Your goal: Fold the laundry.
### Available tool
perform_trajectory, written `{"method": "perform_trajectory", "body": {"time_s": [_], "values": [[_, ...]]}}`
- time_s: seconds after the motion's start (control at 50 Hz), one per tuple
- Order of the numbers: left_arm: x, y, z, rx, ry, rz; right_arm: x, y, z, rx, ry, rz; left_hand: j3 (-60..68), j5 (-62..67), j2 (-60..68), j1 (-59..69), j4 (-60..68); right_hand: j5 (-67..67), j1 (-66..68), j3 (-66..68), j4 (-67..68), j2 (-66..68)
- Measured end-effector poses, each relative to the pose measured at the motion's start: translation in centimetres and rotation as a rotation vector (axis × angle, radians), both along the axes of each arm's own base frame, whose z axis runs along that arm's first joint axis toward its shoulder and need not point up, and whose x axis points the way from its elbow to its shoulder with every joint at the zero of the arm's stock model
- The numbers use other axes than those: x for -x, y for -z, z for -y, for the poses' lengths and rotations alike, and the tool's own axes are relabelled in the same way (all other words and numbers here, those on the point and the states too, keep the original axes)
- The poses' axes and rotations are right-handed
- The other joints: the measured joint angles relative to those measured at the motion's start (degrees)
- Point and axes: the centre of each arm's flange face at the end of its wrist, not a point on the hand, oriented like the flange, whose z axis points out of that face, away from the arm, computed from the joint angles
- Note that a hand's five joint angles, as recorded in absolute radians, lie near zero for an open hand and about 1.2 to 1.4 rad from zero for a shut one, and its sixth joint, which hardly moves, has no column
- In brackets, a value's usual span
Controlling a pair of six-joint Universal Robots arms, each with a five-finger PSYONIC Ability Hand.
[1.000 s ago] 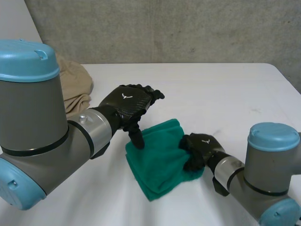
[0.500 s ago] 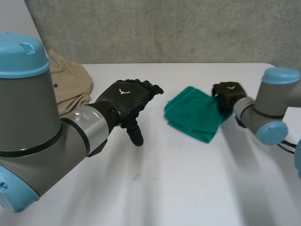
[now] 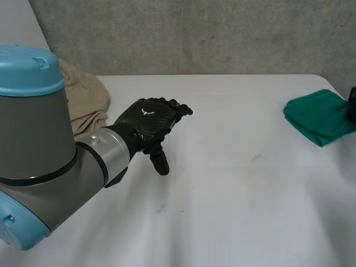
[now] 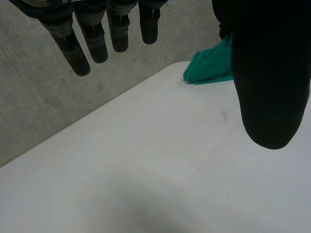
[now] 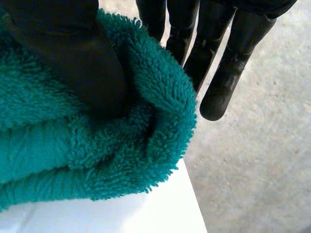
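Observation:
A folded green towel [image 3: 320,117] lies at the table's far right edge. My right hand [image 3: 352,103] peeks in beside it. In the right wrist view this hand [image 5: 73,53] has its thumb pressed into the thick towel [image 5: 97,155], pinching a fold against the fingers [image 5: 228,63] behind it. My left hand [image 3: 150,119] hovers over the table's left middle, fingers straight and thumb hanging down, holding nothing. In the left wrist view its fingers [image 4: 82,53] and thumb stand wide apart, with the towel [image 4: 209,68] far off at the table's edge.
A crumpled beige garment [image 3: 83,100] lies at the back left of the white table [image 3: 222,194], just behind my left arm. A grey wall runs behind the table.
My right hand has carried the green towel from the front middle of the table out to the far right edge. My left hand has barely moved.

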Motion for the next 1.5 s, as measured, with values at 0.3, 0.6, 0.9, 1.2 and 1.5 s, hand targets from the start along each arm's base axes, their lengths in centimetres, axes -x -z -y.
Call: {"method": "perform_trajectory", "body": {"time_s": [0.3,0.6,0.9,1.2,1.5], "values": [[0.2,0.4,0.2,-0.008,0.0,0.006,3.2,0.2,-1.0,-0.104,0.105,-0.054,0.0,0.0,0.0,0.0,0.0,-0.83,-0.44,-1.8,-1.3,-1.63],[0.0,0.0,0.3,0.001,-0.006,0.0,2.6,-4.1,-4.2,-0.236,0.081,-0.106,0.0,0.0,0.0,0.0,0.0,-50.35,-38.84,-55.54,-54.87,-53.72],[-1.6,-3.6,2.1,0.14,-0.077,-0.085,0.0,-18.8,-7.9,0.044,0.206,-0.575,0.0,0.0,0.0,0.0,0.0,-50.36,-38.84,-55.54,-54.87,-53.72],[-9.6,-1.2,17.8,0.333,-0.409,0.026,-21.5,-18.1,-21.7,0.263,-0.497,-0.279,0.0,0.0,0.0,0.0,0.0,-50.36,-38.84,-55.54,-54.87,-53.72],[-17.0,12.4,29.6,0.443,-0.463,0.451,-23.7,-8.2,-31.4,0.04,-0.775,-0.302,3.47,2.54,3.62,5.75,3.05,-50.36,-38.84,-55.54,-54.87,-53.72]]}}
